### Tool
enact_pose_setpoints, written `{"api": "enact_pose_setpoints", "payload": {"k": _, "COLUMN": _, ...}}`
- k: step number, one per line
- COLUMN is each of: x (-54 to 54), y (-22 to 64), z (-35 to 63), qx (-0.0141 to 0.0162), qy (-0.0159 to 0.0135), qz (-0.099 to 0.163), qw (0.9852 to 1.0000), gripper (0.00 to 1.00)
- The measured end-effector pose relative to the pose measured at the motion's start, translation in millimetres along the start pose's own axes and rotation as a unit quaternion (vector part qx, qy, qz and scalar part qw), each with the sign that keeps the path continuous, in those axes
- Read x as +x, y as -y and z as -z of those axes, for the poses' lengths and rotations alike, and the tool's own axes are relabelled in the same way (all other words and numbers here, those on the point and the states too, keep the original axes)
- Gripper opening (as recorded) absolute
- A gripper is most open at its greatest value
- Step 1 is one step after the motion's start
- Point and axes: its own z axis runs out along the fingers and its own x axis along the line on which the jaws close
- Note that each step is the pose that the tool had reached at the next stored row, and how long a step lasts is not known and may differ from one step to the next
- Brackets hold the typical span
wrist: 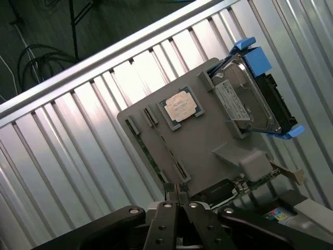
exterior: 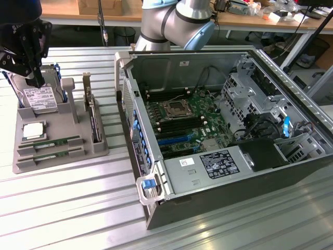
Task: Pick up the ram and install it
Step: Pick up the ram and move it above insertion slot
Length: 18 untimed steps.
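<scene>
Wrist view | gripper closed tight, empty | ram likely light, stiff, fragile | best held across long edges

the arm reaches to the exterior view's left, tool pointing down, jaws pressed together.

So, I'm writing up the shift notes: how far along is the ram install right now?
Done: nothing yet. Both ram sticks lie side by side in their slots in the grey tray, near the processor chip. In hand: nothing. The jaws are shut and empty above the tray. Left: picking up a stick and seating it on the motherboard in the open case.
</scene>
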Motion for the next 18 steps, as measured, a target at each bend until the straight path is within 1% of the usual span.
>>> {"api": "enact_pose_setpoints", "payload": {"k": 11, "x": 0.0, "y": 0.0, "z": -0.1, "qx": -0.0006, "qy": -0.0009, "qz": 0.03, "qw": 0.9996, "gripper": 0.1}}
{"api": "enact_pose_setpoints", "payload": {"k": 18, "x": 0.0, "y": 0.0, "z": -0.1, "qx": -0.001, "qy": -0.0015, "qz": 0.051, "qw": 0.9987, "gripper": 0.1}}
